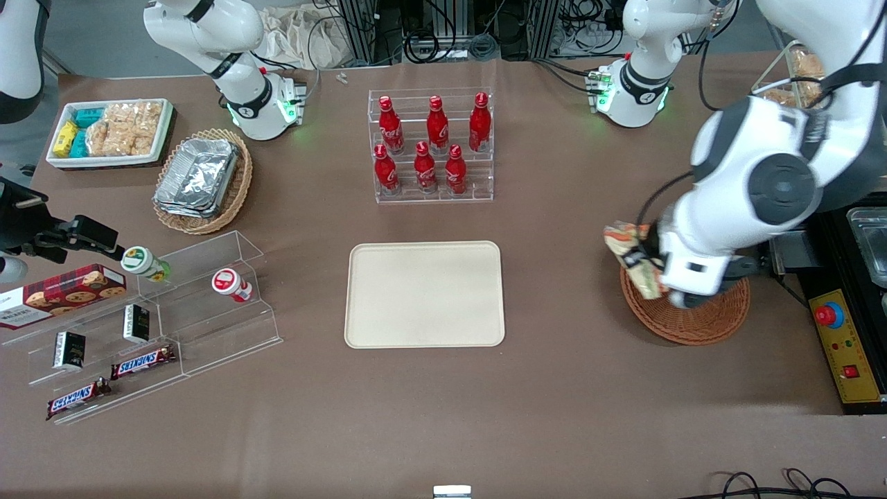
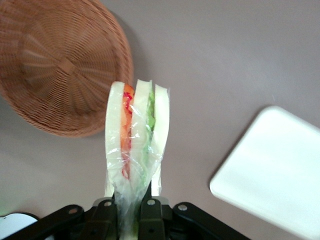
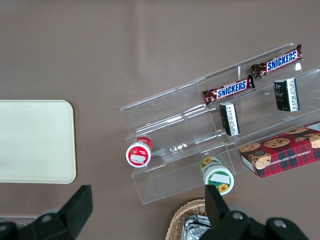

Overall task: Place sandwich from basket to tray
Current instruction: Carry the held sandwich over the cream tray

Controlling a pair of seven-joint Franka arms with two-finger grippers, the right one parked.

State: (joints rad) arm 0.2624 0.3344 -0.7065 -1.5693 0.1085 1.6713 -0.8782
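Note:
My left gripper [image 2: 131, 210] is shut on the sandwich [image 2: 136, 135], a plastic-wrapped wedge of pale bread with orange, red and green layers. It hangs lifted above the table, over the rim of the round orange-brown wicker basket [image 1: 700, 320]. In the front view the sandwich [image 1: 632, 256] sticks out from the gripper [image 1: 655, 274] toward the tray. The basket [image 2: 60, 65] shows nothing inside it in the wrist view. The cream tray [image 1: 425, 294] lies flat at the table's middle with nothing on it, and its corner [image 2: 270, 170] shows in the wrist view.
A clear rack of red bottles [image 1: 431, 144] stands farther from the front camera than the tray. A control box with a red button [image 1: 840, 343] lies at the working arm's end. An acrylic snack shelf [image 1: 145, 326], a foil-container basket [image 1: 202, 180] and a white bin [image 1: 109, 132] lie toward the parked arm's end.

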